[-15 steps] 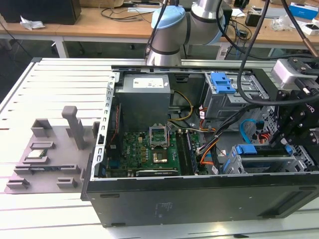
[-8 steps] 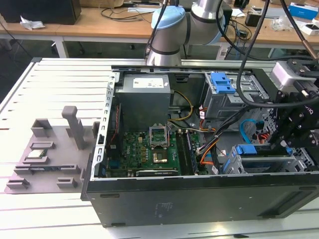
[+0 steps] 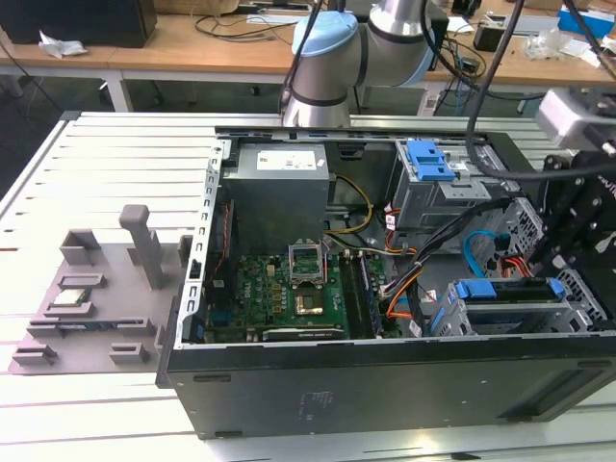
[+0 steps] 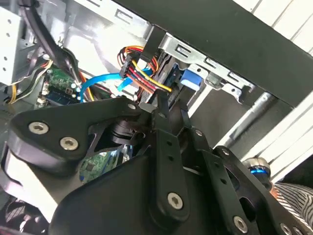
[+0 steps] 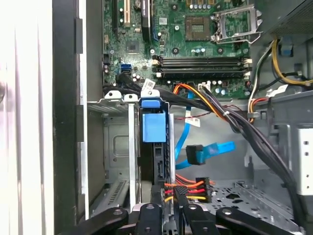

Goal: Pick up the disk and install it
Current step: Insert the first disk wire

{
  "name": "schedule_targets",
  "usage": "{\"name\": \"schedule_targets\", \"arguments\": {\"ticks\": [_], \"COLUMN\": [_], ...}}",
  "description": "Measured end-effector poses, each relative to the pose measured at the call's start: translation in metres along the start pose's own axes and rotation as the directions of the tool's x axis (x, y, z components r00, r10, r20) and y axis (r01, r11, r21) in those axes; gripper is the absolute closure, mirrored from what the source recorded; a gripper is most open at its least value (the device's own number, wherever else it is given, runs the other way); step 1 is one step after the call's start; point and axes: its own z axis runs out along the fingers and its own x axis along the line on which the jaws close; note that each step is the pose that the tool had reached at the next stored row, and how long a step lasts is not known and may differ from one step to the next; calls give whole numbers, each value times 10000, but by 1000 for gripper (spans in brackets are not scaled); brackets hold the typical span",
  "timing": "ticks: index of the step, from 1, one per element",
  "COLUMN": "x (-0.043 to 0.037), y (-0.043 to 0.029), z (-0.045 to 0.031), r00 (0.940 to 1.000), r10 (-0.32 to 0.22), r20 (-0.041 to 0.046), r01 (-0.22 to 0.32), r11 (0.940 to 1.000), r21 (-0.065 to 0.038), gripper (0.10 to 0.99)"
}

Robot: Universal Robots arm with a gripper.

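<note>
So the biggest thing here is the slatted white worktop [image 3: 115,154], with the open black PC case [image 3: 318,385] lying on its side on top of it. The arm [image 3: 327,58] comes in from the far side and reaches over to the exterior view's right. Inside the case there's a grey power supply [image 3: 279,197] at the far wall with a white sticker on it, but the print is too small to tell. The green motherboard [image 3: 279,289] sits nearer.

The grey drive cage [image 3: 500,313] is in the case's near corner on the exterior view's right, and the disk [image 3: 510,292] is down in that cage. It's standing on edge, and its long axis runs along the case's near wall, with blue plastic showing at its ends. In the first wrist view you see the disk [image 5: 156,156] edge-on between the cage's silver walls.

The hand [image 5: 167,208] is right at the cage, with the orange-red-yellow cable bundle [image 5: 188,186] beside it. Can't tell if the hand [image 4: 168,115] is spread or pinching anything.

A light-blue cable [image 5: 208,149] lies loose nearby. Over on the exterior view's left there's a grey parts tray [image 3: 87,308].
</note>
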Motion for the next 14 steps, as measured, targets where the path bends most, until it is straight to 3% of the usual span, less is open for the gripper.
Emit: {"name": "schedule_targets", "arguments": {"ticks": [1, 4, 8, 10, 14], "x": [-7, -32, -78, -103, -113], "y": [4, 9, 14, 16, 19], "z": [-66, -166, -225, -256, -315], "r00": [10000, 10000, 10000, 10000, 10000], "r10": [1, 0, 1, 0, 0], "r20": [-1, -2, -2, 0, -2], "r01": [-1, 0, -1, 0, 0], "r11": [10000, 10000, 10000, 10000, 10000], "r21": [0, 0, 0, 0, 0], "gripper": [839, 839, 855, 980, 980]}}
